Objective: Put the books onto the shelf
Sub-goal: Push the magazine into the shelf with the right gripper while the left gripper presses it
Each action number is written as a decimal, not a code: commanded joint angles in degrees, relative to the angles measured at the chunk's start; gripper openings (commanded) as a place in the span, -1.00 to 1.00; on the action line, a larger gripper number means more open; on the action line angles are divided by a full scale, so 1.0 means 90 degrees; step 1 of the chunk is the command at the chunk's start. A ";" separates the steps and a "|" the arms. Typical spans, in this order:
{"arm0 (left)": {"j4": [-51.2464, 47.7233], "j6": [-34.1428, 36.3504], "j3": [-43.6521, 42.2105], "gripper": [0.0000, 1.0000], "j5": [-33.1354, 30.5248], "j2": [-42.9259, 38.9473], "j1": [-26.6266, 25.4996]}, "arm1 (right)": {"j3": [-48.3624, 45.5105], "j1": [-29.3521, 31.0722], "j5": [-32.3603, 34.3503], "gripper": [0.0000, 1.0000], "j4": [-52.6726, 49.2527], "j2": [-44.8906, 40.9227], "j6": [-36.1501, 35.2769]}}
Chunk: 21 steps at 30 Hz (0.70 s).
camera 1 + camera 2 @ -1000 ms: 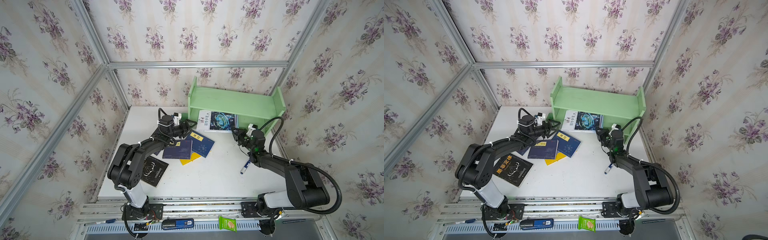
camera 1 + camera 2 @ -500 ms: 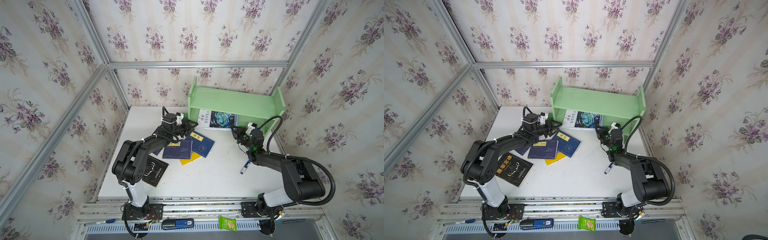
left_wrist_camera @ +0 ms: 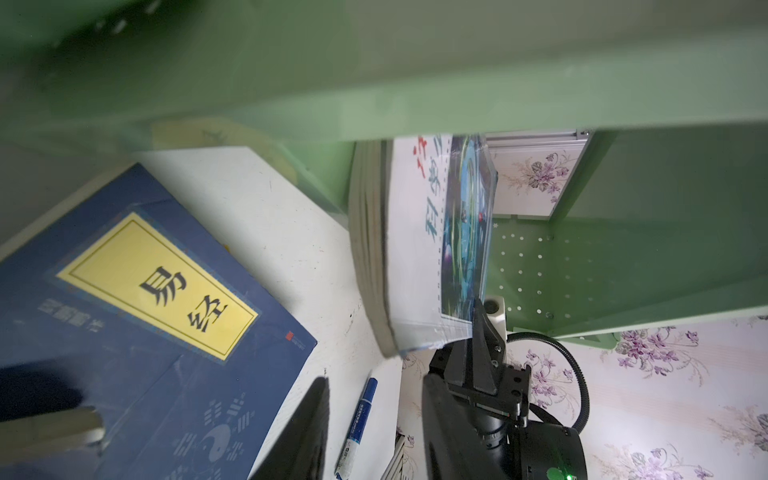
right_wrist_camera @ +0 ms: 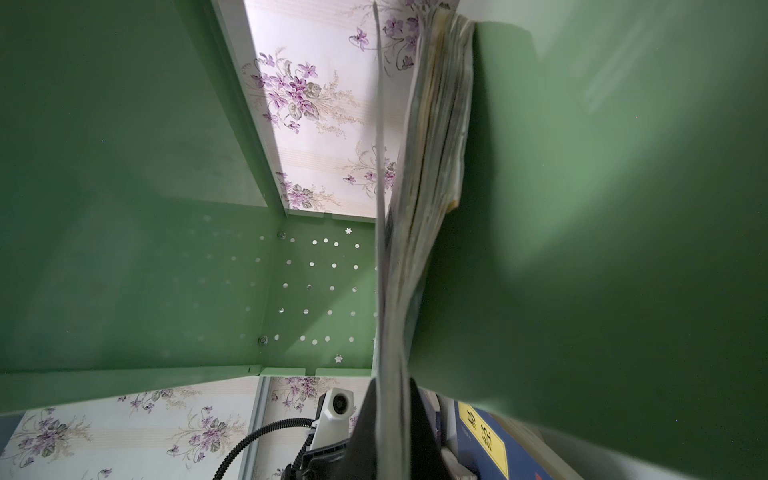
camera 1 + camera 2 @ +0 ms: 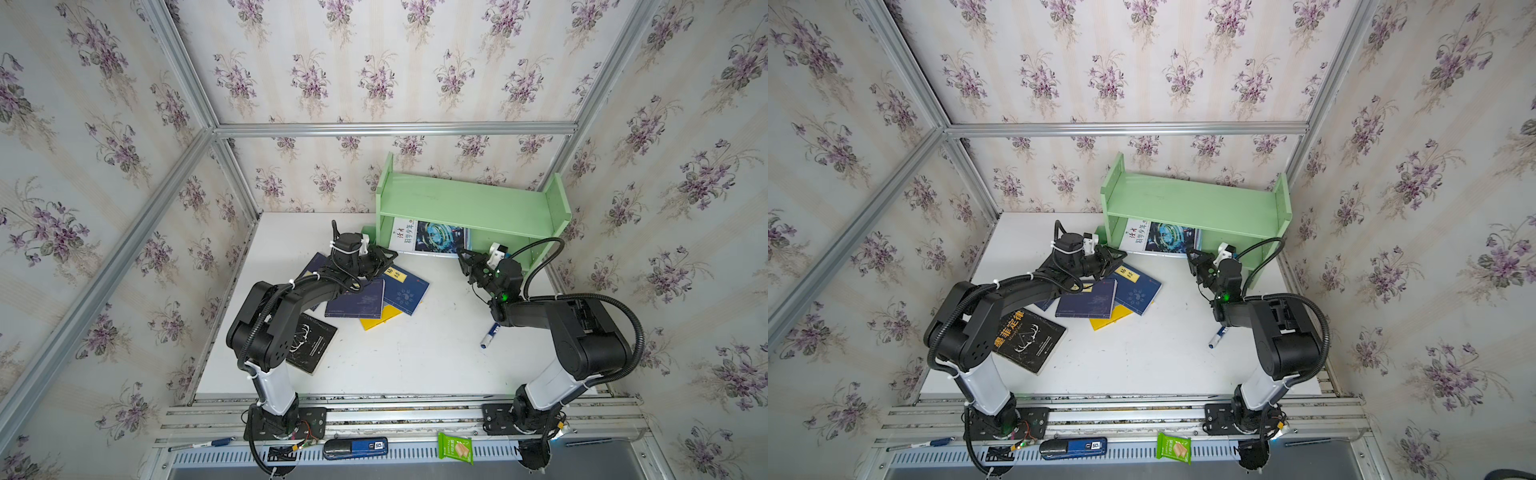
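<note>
Table (image 5: 415,361): shelf (image 5: 469,203) 12 o'clock; magazine (image 5: 432,237) in lower tier, rear hidden under upper tier, right gripper (image 5: 462,254) clamped on corner. Left gripper (image 5: 388,262) jaws apart over navy book (image 5: 405,291), 10 o'clock; yellow book (image 5: 386,318) mostly covered.

Lighting both top views brightly and evenly, apparently from overhead; casting only soft, short shadows on the white table (image 5: 415,365). Bowing the straight wall rails (image 5: 395,129) near the edges. Blurring the close green shelf (image 3: 415,62) heavily in the left wrist view. Dimming the shelf underside in the right wrist view, smearing the magazine (image 4: 419,187) pages out of focus.
</note>
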 commanded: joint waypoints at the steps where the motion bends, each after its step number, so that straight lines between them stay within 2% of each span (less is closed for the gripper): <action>1: 0.0047 -0.0281 -0.0095 -0.29 -0.0347 -0.0064 -0.0031 | 0.0013 0.0001 -0.0340 -0.98 0.1137 0.0291 0.0279; 7: 0.0026 -0.0439 -0.0055 -0.29 -0.0779 -0.0087 -0.0144 | 0.0000 -0.0014 -0.0546 -0.99 0.1995 0.0930 0.0694; 13: 0.0037 -0.0427 0.0135 -0.11 -0.0934 -0.0088 -0.0208 | -0.0157 -0.0085 -0.0503 -0.98 0.1533 0.0544 0.0190; 21: 0.0483 -0.0629 0.0126 -0.10 -0.1007 0.0144 -0.0208 | -0.0340 -0.0086 -0.0378 -0.97 0.1141 0.0202 -0.0089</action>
